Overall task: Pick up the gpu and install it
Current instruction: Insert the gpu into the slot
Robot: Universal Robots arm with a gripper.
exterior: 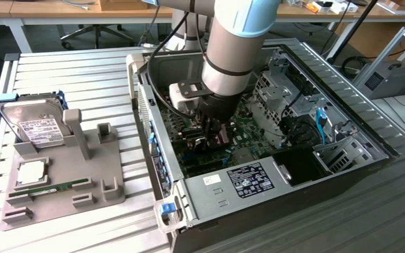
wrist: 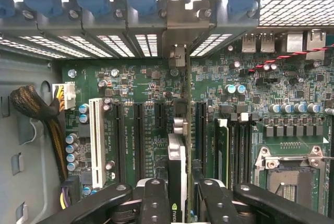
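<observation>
**GPU held edge-down over the motherboard slots**

At the exterior view's left, a grey tray [exterior: 61,182] on the bench [exterior: 69,63] props a hard drive [exterior: 34,124] upright in its stand, with a memory stick [exterior: 51,187] lying in a groove at about 6 o'clock from the drive; both sit in shaped holders, likely so each can be gripped cleanly.

To the right, the arm [exterior: 234,47] reaches down into the open PC case [exterior: 273,179].

The tool [wrist: 177,203] is clamped on the gpu [wrist: 176,172], fingers [wrist: 154,200] on either face. The card stands on edge, running toward 12 o'clock in the wrist view, in line with the black expansion slots [wrist: 138,135] and the bracket opening [wrist: 180,57] in the rear wall. That alignment suits pressing it straight into the motherboard [wrist: 135,88]. Whether it is seated yet, I cannot tell.
</observation>
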